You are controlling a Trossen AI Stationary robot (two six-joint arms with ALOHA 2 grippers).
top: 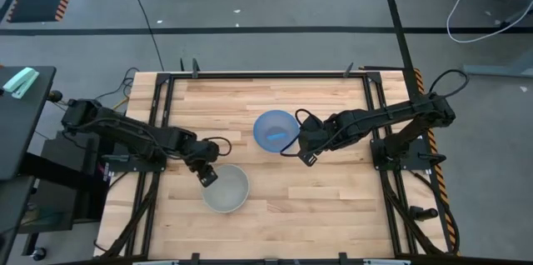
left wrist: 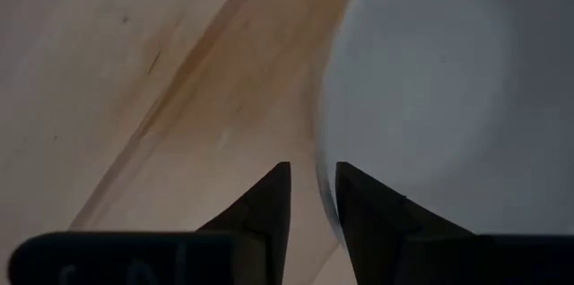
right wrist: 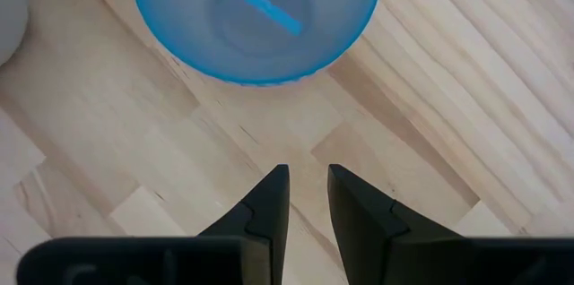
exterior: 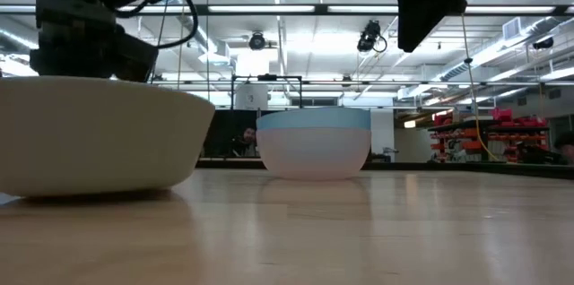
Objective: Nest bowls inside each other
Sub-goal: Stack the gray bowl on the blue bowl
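Observation:
A pale grey-white bowl (top: pixel 227 190) stands upright on the wooden table near its front middle; it also fills the left of the low view (exterior: pixel 99 133). A blue bowl (top: pixel 275 130) stands upright behind it, toward the table's centre. My left gripper (left wrist: pixel 314 186) points steeply down at the grey bowl's left rim (left wrist: pixel 321 155), open by a narrow gap, with one finger over the inside and one outside. My right gripper (right wrist: pixel 308 186) hangs open above bare wood, just right of the blue bowl (right wrist: pixel 256 16).
Black frame rails (top: pixel 158 132) run along the table's left, right and far edges. Bare wood (top: pixel 333 207) lies at the front right and along the far side. A short blue stripe (right wrist: pixel 263 7) shows on the blue bowl's bottom.

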